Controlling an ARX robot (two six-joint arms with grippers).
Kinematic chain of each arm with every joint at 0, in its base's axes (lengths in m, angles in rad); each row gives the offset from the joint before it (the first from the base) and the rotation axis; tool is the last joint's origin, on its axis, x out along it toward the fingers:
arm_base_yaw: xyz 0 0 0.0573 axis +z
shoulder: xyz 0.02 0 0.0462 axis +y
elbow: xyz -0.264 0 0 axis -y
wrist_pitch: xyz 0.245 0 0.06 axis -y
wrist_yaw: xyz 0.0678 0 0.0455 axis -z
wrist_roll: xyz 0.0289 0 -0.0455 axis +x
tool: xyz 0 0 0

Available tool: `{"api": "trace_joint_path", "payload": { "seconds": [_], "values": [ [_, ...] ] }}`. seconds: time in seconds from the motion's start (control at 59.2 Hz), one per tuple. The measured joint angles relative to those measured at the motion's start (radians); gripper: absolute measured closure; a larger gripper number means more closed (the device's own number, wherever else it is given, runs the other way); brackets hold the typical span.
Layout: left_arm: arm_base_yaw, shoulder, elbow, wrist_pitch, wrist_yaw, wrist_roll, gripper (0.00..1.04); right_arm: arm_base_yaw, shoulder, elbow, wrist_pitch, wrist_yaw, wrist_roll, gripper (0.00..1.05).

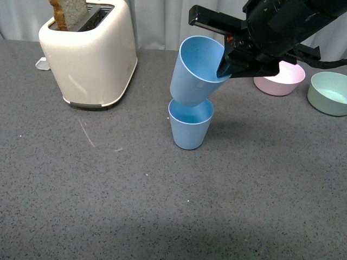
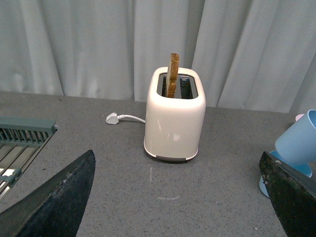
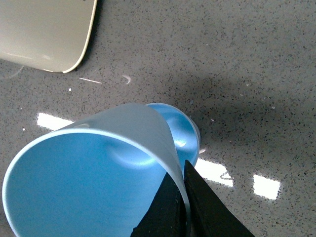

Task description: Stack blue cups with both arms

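Right gripper (image 1: 227, 64), black with flat parallel jaws, reaches in from two o'clock in the front view. It pinches the rim wall of the upper blue cup (image 1: 195, 70), a light blue, matte, tapered plastic tumbler without a handle. One jaw lies inside the mouth and one outside, on the cup's three o'clock side. The right wrist view shows the same thin pinch over the rim. Gripping by the rim leaves the cup's base free to drop into another cup.

That base sits in, or just at, the mouth of the lower blue cup (image 1: 190, 130), an identical tumbler. The lower cup stands upright, mouth up, near the middle of the speckled dark grey table (image 1: 108, 189). The upper cup is not seated. Its long axis leans from base to mouth toward about one o'clock, and its open mouth is tipped partly toward the camera. It probably has to be righted before it will slide down.

Left gripper (image 2: 177, 155) is spread wide and holds nothing. It hangs well above the table and faces a cream, rounded two-slot toaster (image 1: 89, 54) at ten o'clock, which has a brown toast slice (image 1: 68, 13) standing in one slot. A pale pink bowl (image 1: 280, 78) and a pale green bowl (image 1: 329, 93) sit at two to three o'clock, well apart from the cups.
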Motion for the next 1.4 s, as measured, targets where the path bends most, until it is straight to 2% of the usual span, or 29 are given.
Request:
{"api": "trace_joint_path", "payload": {
  "seconds": [0.152, 0.22, 0.304, 0.608, 0.625, 0.642, 0.676, 0.693, 0.726, 0.743, 0.794, 0.845, 0.929, 1.03, 1.402],
  "values": [
    [0.0, 0.0, 0.0, 0.0, 0.0, 0.0, 0.07, 0.001, 0.005, 0.0, 0.002, -0.005, 0.003, 1.01],
    [0.0, 0.0, 0.0, 0.0, 0.0, 0.0, 0.07, 0.001, 0.009, 0.0, 0.005, -0.01, 0.008, 0.87],
    [0.0, 0.0, 0.0, 0.0, 0.0, 0.0, 0.07, 0.0, 0.009, 0.0, 0.01, -0.01, 0.01, 0.75],
    [0.0, 0.0, 0.0, 0.0, 0.0, 0.0, 0.07, -0.011, -0.006, -0.011, 0.077, 0.045, -0.023, 0.22],
    [0.0, 0.0, 0.0, 0.0, 0.0, 0.0, 0.07, -0.006, -0.008, -0.042, 0.161, 0.101, -0.045, 0.24],
    [0.0, 0.0, 0.0, 0.0, 0.0, 0.0, 0.07, -0.005, -0.019, -0.115, 0.327, 0.215, -0.095, 0.28],
    [0.0, 0.0, 0.0, 0.0, 0.0, 0.0, 0.07, -0.005, -0.028, -0.192, 0.499, 0.332, -0.153, 0.34],
    [0.0, 0.0, 0.0, 0.0, 0.001, 0.0, 0.07, -0.005, -0.032, -0.222, 0.554, 0.348, -0.161, 0.36],
    [0.0, 0.0, 0.0, 0.0, 0.0, 0.0, 0.07, -0.013, -0.052, -0.339, 0.773, 0.447, -0.23, 0.43],
    [0.0, 0.0, 0.0, 0.0, -0.002, 0.0, 0.07, -0.023, -0.07, -0.424, 0.935, 0.478, -0.262, 0.48],
    [0.0, 0.0, 0.0, -0.001, -0.003, 0.0, 0.07, -0.058, -0.134, -0.576, 1.236, 0.479, -0.307, 0.61],
    [0.0, 0.0, 0.0, -0.001, -0.002, 0.0, 0.07, -0.09, -0.23, -0.671, 1.381, 0.458, -0.328, 0.73],
    [0.0, 0.0, 0.0, -0.001, 0.0, 0.0, 0.07, -0.125, -0.299, -0.764, 1.47, 0.434, -0.341, 0.87],
    [0.0, 0.0, 0.0, -0.001, 0.0, 0.0, 0.07, -0.154, -0.338, -0.877, 1.481, 0.401, -0.351, 1.04],
    [0.0, 0.0, 0.0, -0.001, 0.0, 0.0, 0.07, -0.251, -0.665, -1.127, 1.395, 0.303, -0.354, 1.04]
  ]
}}
